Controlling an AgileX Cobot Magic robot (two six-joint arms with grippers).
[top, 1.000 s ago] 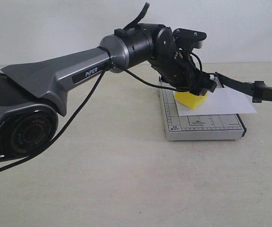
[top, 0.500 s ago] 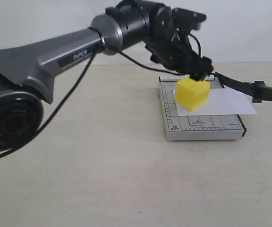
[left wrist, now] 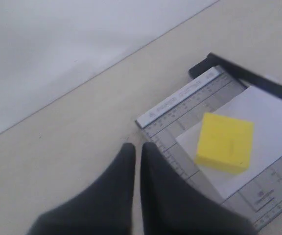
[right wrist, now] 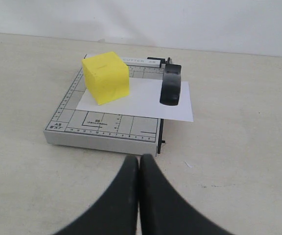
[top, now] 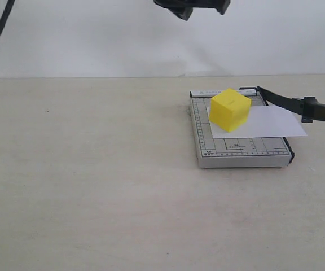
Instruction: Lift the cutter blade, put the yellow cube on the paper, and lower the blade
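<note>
The left gripper (left wrist: 137, 147) has withdrawn upward, clenched and empty. The yellow cube (top: 230, 109) now rests free on the paper (top: 275, 121). The cutter blade (top: 291, 104) stays raised; lowering remains. The right gripper (right wrist: 140, 159) is clenched, empty.

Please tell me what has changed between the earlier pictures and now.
The left tool let go of the yellow cube, rose away almost out of the exterior view, and closed. The cube stays on the paper; the cutter blade stays raised.
</note>
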